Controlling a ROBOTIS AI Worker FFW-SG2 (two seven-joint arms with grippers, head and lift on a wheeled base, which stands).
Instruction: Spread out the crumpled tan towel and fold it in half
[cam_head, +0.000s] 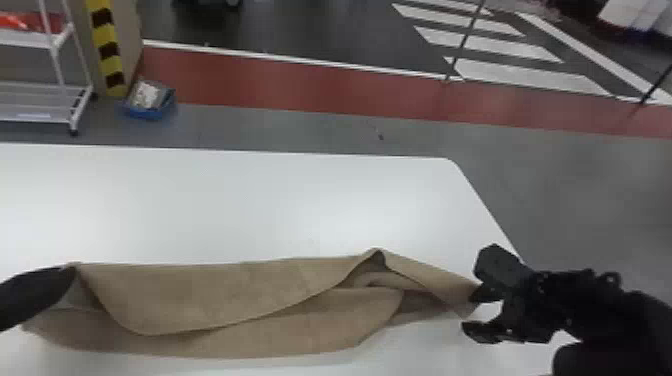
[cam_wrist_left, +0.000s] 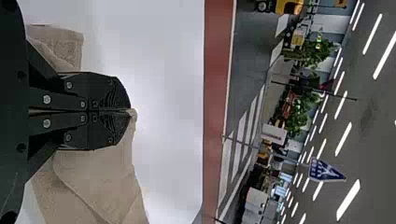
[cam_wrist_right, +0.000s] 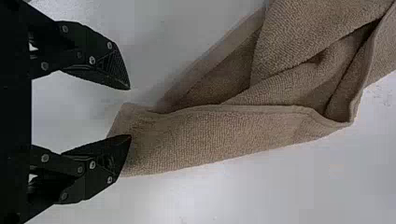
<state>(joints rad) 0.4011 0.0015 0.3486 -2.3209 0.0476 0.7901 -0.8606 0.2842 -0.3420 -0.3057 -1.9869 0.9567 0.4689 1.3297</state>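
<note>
Towel (cam_head: 210, 295) is pinched in left gripper (cam_head: 69, 276) (right gripper (cam_head: 469, 313) gapes nearby).

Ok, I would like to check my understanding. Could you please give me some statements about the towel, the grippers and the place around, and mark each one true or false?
1. The left gripper is closed on the tan towel. True.
2. The right gripper is closed too. False: its fingers stand apart, at one end of the towel.
3. The towel is spread out fully flat. False: it has overlapping layers and creases.
4. The table under the towel is white. True.
5. The blue container stands on the table. False: it is on the floor, beside the striped pillar.
</note>
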